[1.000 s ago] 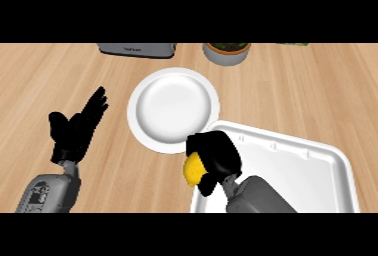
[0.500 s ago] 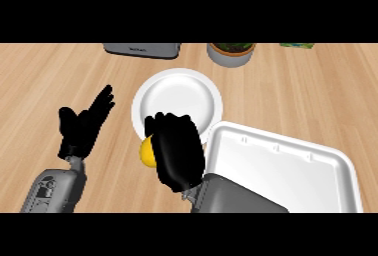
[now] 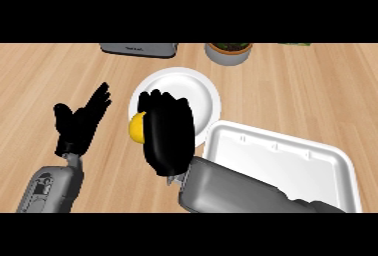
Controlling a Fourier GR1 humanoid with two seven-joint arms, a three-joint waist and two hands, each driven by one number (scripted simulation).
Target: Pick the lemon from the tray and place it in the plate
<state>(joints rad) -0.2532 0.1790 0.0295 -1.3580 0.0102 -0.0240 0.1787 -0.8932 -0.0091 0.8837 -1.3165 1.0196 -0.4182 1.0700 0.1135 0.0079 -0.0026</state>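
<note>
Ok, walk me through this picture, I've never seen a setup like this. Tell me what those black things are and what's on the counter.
The camera sits at the robot's head, looking steeply down at a wooden counter. The black shapes are its two hands on grey forearms. The left hand rests open at the left, fingers up. The right hand is curled round a yellow lemon, at the near edge of the white plate. The white tray lies at the lower right. At the far edge stand a grey box and a small pot.
</note>
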